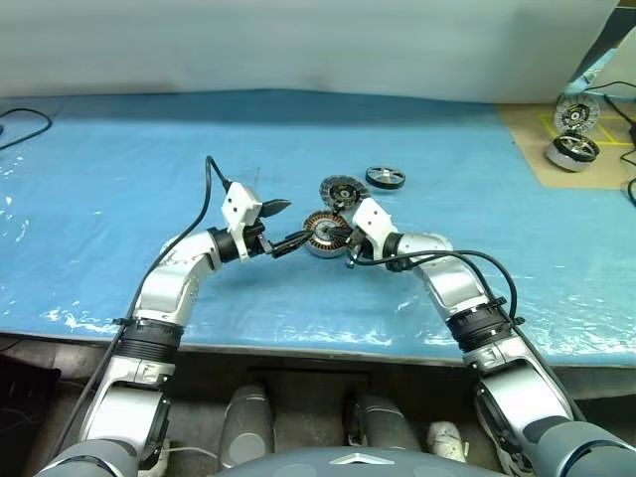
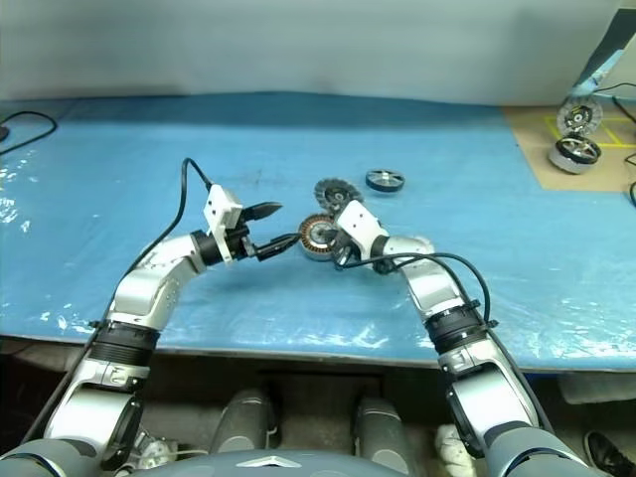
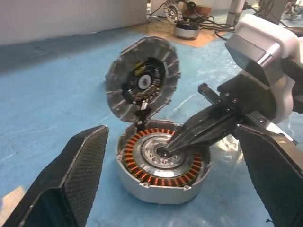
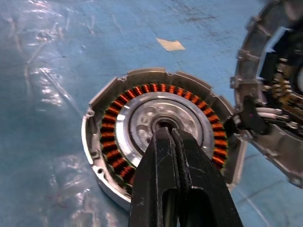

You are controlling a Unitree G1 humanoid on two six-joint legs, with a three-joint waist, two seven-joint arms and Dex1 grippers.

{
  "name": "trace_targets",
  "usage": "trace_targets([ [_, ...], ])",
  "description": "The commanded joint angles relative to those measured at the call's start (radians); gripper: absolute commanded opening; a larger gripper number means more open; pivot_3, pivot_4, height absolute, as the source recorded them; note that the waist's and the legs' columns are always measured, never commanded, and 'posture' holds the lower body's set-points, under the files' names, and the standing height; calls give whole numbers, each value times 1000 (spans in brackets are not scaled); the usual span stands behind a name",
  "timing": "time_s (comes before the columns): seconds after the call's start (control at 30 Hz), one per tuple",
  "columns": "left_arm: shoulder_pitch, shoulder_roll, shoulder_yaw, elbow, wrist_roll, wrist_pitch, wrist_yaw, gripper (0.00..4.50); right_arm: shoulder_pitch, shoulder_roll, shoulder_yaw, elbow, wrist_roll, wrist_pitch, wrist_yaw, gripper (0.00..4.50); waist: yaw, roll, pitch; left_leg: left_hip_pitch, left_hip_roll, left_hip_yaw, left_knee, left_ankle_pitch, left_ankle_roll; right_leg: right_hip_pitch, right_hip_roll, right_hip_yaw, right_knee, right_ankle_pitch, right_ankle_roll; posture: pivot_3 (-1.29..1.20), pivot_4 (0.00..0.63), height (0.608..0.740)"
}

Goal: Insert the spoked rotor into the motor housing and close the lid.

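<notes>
**Q:** Left eye view, centre of the blue worktop [image 1: 119, 169]: what lies where?

**A:** Motor housing [image 1: 323, 235] sits open, copper windings ringing a pale centre; lid [image 1: 343, 191] stands raised just behind it, joined at the rim; spoked rotor [image 1: 385, 178] lies flat beyond and to the right, apart from both.

**Q:** State of each hand?

**A:** Left hand [image 1: 286, 225] spread wide, holding nothing, its fingertips just left of the housing wall; right hand [image 4: 166, 138] pressed shut, empty, its tip over the hub at the housing's centre; whether it touches the hub cannot be told.

**Q:** Edges and open room?

**A:** Broad bare blue surface to the left and toward the near edge; right wrist view shows the housing's rim unobstructed on the side away from the lid; two shiny silver motors [image 1: 573, 151] stand close together on a brown board [image 1: 537, 149] at the far right; a black cable [image 1: 25, 124] lies at the far left.
</notes>
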Motion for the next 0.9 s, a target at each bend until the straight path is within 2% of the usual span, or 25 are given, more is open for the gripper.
trace_targets([
  [0.03, -13, 0, 6, -8, 0, -27, -9, 4500, 16, 28, -21, 70, 14, 68, -8, 42, -1, 0, 0, 1, 0, 0, 0, 0, 0, 1, 0, 0, 0, 0, 0, 0, 150, 740],
  [0.2, 9, 21, 23, -49, -12, -11, -2, 4500, 4, 47, -94, -3, 115, 121, 56, 42, -1, 0, 0, -5, 0, 1, -2, 0, 0, -6, 1, 1, -1, 0, 0, 0, 150, 740],
  [0.43, 89, 34, 33, -161, -13, 20, 49, 4500, -1, 49, -102, -122, 188, 179, 136, 42, 1, 0, 0, -20, 1, 0, -2, 0, -1, -18, 1, -4, 0, 3, 3, 0, 150, 740],
  [0.67, 163, 34, 46, -281, -12, 49, 135, 4500, -22, 5, -84, -118, 196, 198, 233, 42, 1, 0, 0, -25, 1, 0, 0, 0, -1, -20, 1, -6, 0, 3, 3, 0, 150, 740],
  [0.9, 278, 43, 75, -396, -26, 82, 206, 4500, -50, 24, -88, -47, 182, 182, 234, 42, -3, 0, 0, -24, 1, 0, 1, 0, -1, -20, 1, -5, 1, 3, 3, 0, 150, 740],
])
